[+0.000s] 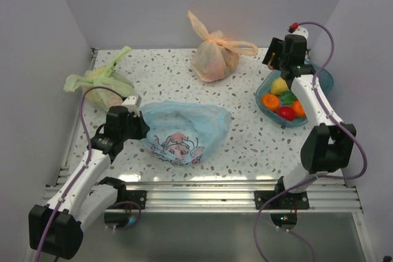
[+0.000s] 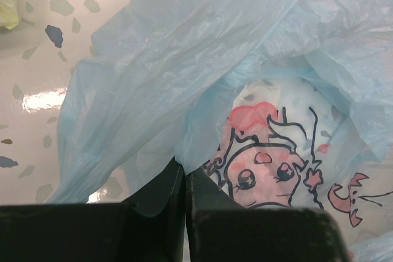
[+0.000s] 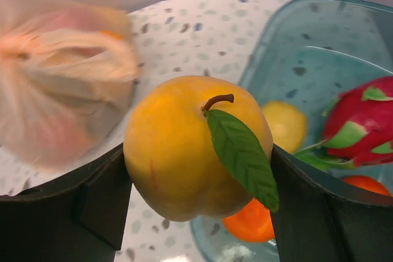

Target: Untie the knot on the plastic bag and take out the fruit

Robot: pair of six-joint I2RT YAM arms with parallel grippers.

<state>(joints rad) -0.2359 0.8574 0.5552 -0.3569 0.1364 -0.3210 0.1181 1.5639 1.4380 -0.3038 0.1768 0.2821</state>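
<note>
Left edge: the green bag (image 1: 98, 81) is sitting tied at the far-left corner of the speckled counter (image 1: 245, 145). It is close to the plastic bag (image 1: 184, 130), with little bare surface showing between them.
Left claw: the left gripper (image 1: 142, 126) is clenching a fold at the plastic bag's left side. In the left wrist view its fingers (image 2: 166, 191) are pressing together with thin blue film caught between them.
Plastic bag: it is lying slack and crumpled left of centre, close to the near edge. Its pink-and-red cartoon face (image 2: 264, 164) is facing up, and loose folds are heaping over the far side.
Near edge: a strip of bare counter is running in front of the bag and on toward the right.
Far edge: the orange bag (image 1: 214, 56) is sitting tied at the middle of the far edge, one ear pointing up and left, the other trailing right toward the right arm, well apart from the blue bag.
Right claw: the right gripper (image 1: 276, 53) is grasping a yellow-orange fruit (image 3: 184, 145) with a brown stem and a green leaf. It is hanging over the far-left rim of the teal tray (image 1: 324, 77).
Right edge: the tray is sitting against the right edge near the far corner. It is holding a yellow fruit (image 1: 279, 85), orange ones (image 1: 270, 101) and a red one (image 1: 285, 113).
</note>
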